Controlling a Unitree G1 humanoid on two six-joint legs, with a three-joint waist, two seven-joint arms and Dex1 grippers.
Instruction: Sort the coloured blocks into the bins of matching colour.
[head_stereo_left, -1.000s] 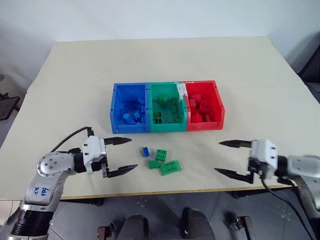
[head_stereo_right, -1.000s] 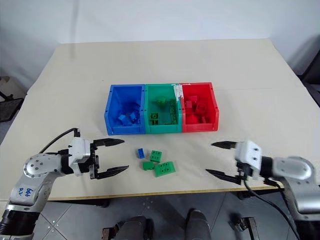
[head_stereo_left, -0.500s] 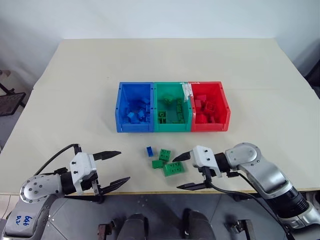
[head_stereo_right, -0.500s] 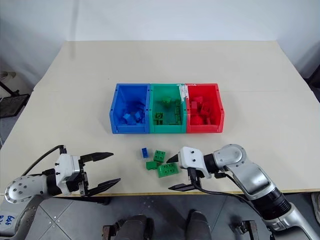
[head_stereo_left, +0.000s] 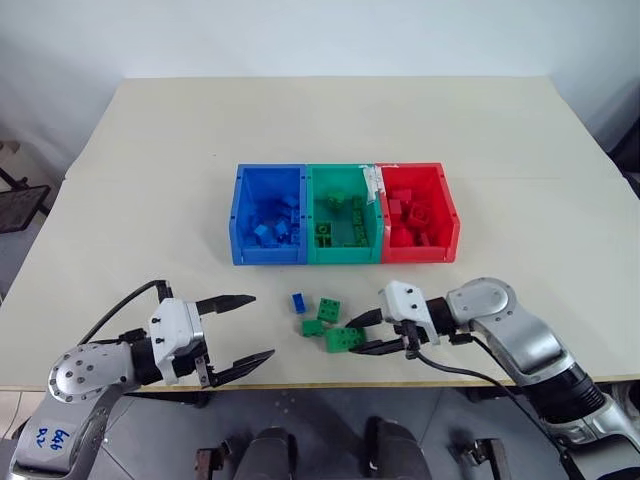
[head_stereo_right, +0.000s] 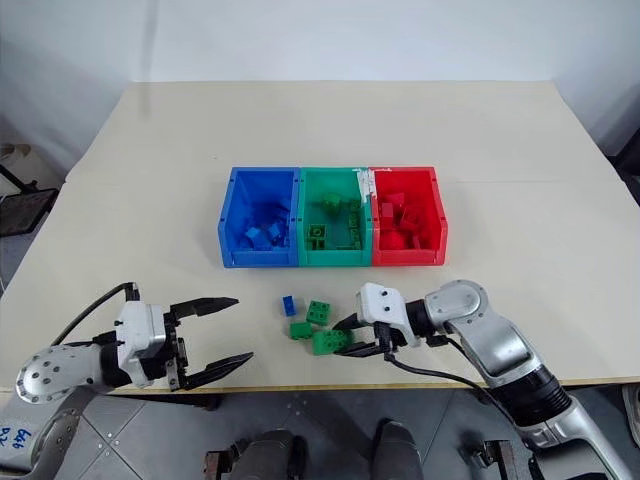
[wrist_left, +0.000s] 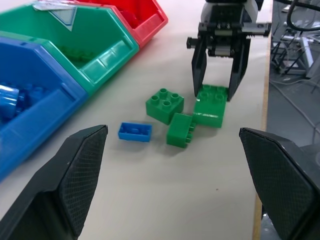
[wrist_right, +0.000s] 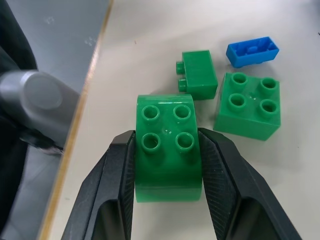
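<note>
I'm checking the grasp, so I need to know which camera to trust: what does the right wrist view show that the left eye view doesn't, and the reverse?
Right wrist view alone: both pads pressed against the sides of the curved green block, its four studs plain, the block resting on the table near the edge.

Left eye view alone: the blue bin, green bin, red bin, and the open left gripper.

Both: the right gripper shut on that block, the square green block, the small green block and the blue block.
</note>
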